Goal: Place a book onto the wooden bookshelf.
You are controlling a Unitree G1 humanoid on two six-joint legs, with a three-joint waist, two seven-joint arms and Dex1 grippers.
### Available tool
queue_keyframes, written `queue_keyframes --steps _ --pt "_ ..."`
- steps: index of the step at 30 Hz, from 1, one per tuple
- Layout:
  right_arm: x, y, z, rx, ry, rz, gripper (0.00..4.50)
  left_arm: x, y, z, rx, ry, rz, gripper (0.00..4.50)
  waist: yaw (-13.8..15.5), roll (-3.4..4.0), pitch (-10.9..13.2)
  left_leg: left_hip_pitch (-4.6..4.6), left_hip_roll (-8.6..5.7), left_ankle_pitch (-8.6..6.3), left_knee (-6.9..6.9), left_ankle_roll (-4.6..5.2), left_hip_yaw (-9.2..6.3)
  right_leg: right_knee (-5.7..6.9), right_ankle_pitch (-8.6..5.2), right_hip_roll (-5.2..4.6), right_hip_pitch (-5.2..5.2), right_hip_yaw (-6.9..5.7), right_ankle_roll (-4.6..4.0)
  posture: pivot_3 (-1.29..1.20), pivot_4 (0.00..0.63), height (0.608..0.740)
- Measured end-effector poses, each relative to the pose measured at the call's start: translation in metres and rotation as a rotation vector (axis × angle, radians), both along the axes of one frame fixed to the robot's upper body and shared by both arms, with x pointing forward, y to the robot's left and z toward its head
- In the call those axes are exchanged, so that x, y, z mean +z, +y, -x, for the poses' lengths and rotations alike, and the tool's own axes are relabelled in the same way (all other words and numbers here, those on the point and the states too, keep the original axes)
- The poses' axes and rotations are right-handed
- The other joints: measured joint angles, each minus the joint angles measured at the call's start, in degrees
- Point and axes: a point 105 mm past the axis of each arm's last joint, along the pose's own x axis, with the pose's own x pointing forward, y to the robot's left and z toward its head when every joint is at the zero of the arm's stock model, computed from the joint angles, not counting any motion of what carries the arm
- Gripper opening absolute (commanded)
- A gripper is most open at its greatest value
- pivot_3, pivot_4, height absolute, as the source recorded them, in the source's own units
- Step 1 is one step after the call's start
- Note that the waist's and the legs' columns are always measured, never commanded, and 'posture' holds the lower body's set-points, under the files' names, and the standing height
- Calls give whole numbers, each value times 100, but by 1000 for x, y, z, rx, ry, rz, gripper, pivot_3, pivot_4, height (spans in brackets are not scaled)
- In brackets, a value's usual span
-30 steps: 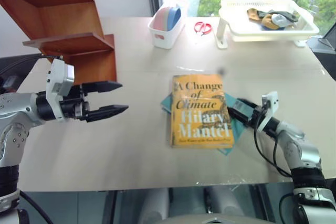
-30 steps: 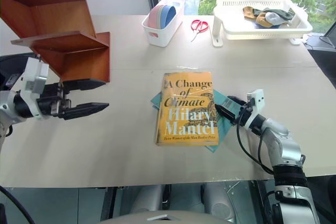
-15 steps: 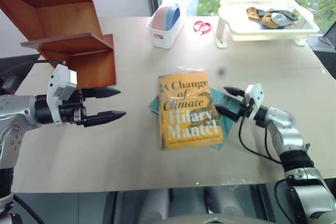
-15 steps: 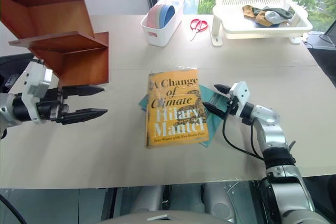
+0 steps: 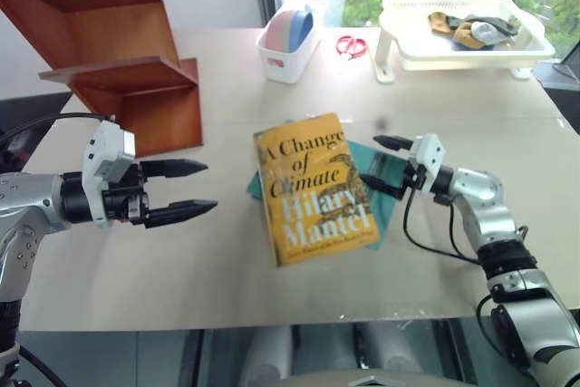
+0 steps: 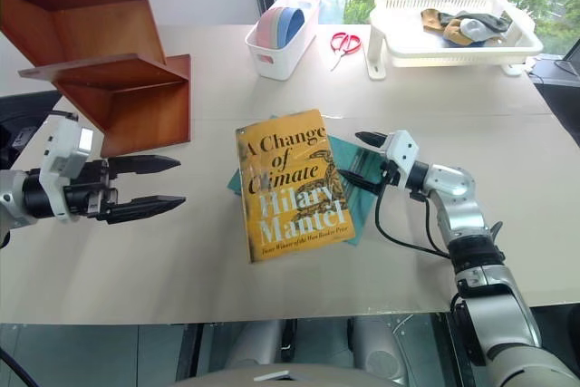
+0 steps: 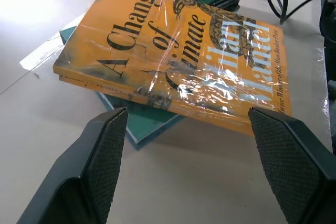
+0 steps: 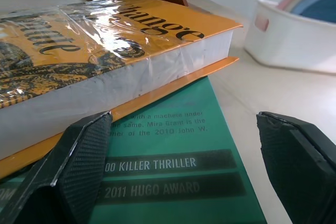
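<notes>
Both grippers open and empty, flanking the book (image 5: 313,189): left gripper (image 5: 186,190) at nine o'clock, right gripper (image 5: 385,167) at three. Pickup's on; next, close on its edges.

free: bare table (image 5: 217,251) left of the book (image 5: 313,189) | blocked: bookshelf (image 5: 136,70) behind that gap; right gripper (image 5: 381,168) beside the book's right edge

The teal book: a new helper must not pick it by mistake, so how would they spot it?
Start at the wooden bookshelf on the table's left and look right to mid-table, at the yellow-orange book. The teal book lies flat directly under it, thinner, only its green edges peeking out.
</notes>
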Motion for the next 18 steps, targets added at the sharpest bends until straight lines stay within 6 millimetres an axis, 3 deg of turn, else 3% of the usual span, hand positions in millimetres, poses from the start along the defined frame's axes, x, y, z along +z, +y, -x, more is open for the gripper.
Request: queue_keyframes --steps 6,13,18 --pt "0 -1 -1 3 45 0 4500 0 0 0 0 -1 2 3854 5 0 0 0 -2 0 0 0 -2 -1 0 -4 2 -3 0 0 150 740" --pt "-30 -17 23 30 396 -30 4500 0 -1 -1 -1 -2 5 3854 5 0 4 -16 -3 0 -3 1 -6 -12 0 -6 -3 -6 -1 0 150 740" --pt "-31 -24 29 9 499 -69 4500 -1 -1 -1 -1 -3 9 3854 -4 -1 4 -16 -2 0 -4 1 -6 -15 0 -5 -3 -7 -1 0 150 740"
